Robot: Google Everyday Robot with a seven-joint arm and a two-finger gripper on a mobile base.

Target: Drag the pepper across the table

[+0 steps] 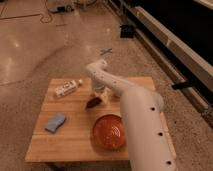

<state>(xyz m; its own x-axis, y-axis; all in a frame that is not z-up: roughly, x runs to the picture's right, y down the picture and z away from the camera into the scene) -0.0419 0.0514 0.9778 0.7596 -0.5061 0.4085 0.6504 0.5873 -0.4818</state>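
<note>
- The hand hangs from the white arm near the middle of the table's far half, pointing down at the planks. It cannot be told whether it is wide, narrow or gripping anything.
- The pepper lies on the table just at the hand's near-left side, touching it or close to touching. Its long axis seems to run roughly left to right, slightly slanted.
- Judged from this, a drag would first need the hand to be seated on the pepper.
- The orange-red bowl sits near the front edge, close behind the pepper on the near side, so it blocks a pull straight toward the front.
- A white bottle lies toward the far left corner.
- A blue cloth lies near the left edge.
- The planks between these two look like the freer path.
</note>
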